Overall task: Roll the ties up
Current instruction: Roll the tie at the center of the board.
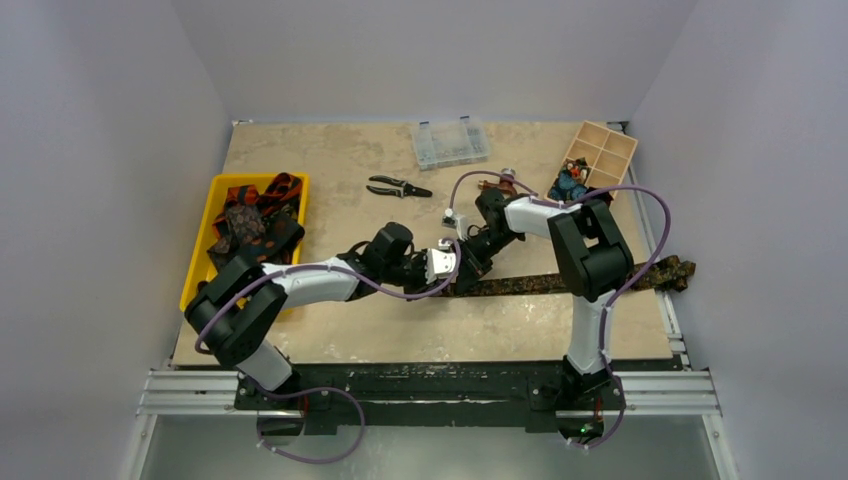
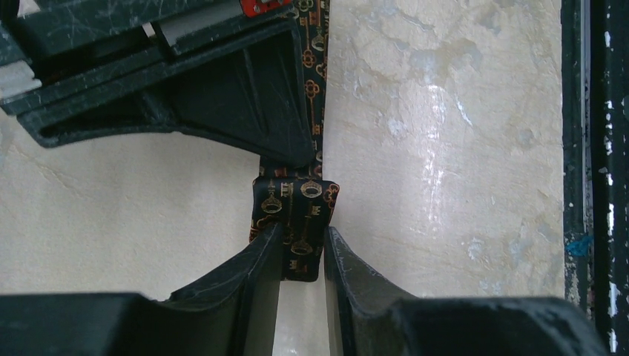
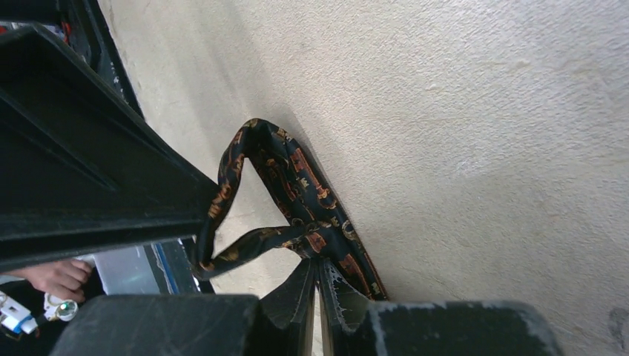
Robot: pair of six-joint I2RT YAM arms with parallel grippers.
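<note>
The key-patterned tie (image 1: 540, 284) lay from mid-table toward three o'clock, its folded end clenched by the left gripper (image 2: 303, 233) and pinched by the right gripper (image 3: 317, 268). A yellow bin (image 1: 200, 240) at nine o'clock held heaped ties (image 1: 255, 222); a wooden tray (image 1: 612, 150) at two o'clock held rolled ties (image 1: 570, 186).

A tie (image 1: 545, 284) runs right from the left claw (image 1: 450, 266); pliers (image 1: 398, 187) behind it, a bin (image 1: 204, 232) of ties (image 1: 248, 222) to its left
</note>
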